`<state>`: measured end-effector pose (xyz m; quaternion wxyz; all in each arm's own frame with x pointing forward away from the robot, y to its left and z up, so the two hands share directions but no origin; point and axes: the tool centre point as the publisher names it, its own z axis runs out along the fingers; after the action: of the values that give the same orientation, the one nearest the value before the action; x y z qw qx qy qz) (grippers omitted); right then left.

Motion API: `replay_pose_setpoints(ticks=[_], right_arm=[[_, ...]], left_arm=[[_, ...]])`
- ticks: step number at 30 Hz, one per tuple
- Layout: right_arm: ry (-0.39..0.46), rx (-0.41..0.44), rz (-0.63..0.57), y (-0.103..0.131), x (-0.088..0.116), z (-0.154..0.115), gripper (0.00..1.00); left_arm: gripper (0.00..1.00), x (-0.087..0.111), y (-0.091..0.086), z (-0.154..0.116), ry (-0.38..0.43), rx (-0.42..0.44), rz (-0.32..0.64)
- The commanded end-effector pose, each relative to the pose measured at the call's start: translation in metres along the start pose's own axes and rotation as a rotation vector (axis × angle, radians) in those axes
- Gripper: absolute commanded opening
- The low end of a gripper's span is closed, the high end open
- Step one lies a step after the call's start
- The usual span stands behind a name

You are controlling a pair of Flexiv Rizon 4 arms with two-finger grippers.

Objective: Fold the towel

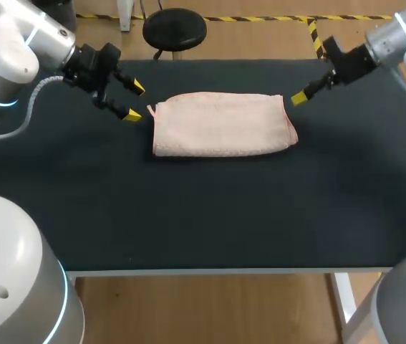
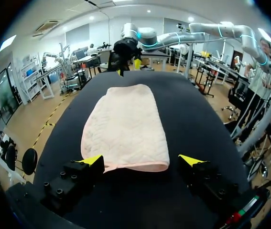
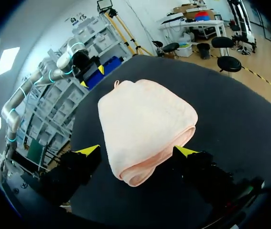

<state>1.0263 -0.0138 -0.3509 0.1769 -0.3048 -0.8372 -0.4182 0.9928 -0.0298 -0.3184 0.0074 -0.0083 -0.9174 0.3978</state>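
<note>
The towel (image 1: pixel 220 123) is lying flat on the black table (image 1: pixel 188 215), folded into a thick pink oblong with its long sides running across the robot. A rounded fold is showing at its right end, and a small loop (image 1: pixel 151 109) is sticking out at its far left corner.

The left gripper (image 1: pixel 136 101) is hanging just off the towel's left end, near the loop. Its fingers are standing wide apart and gripping nothing. In the left wrist view the towel's left end is lying ahead of the two yellow tips and partly between them (whether either tip is touching the cloth cannot be told).

The right gripper (image 1: pixel 299 97) is sitting just beside the towel's far right corner. In the right wrist view its fingers (image 3: pixel 90 150) are also spread wide, with the towel's folded right end lying between and below them. The gripper is not clamping the towel.
</note>
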Motion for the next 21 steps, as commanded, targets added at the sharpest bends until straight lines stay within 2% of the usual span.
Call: replay_pose_setpoints(ticks=[1,9,21], right_arm=[[0.269,-0.549,0.644,-0.009,-0.007,0.008,1.00],[0.198,-0.427,0.694,-0.018,-0.015,0.015,1.00],[0.183,-0.205,0.672,-0.018,-0.017,0.026,1.00]], left_arm=[[1.00,0.000,0.001,0.001,-0.001,0.001,0.001],[1.00,0.000,0.001,0.001,-0.001,0.001,0.001],[1.00,0.000,0.001,0.001,-0.001,0.001,0.001]])
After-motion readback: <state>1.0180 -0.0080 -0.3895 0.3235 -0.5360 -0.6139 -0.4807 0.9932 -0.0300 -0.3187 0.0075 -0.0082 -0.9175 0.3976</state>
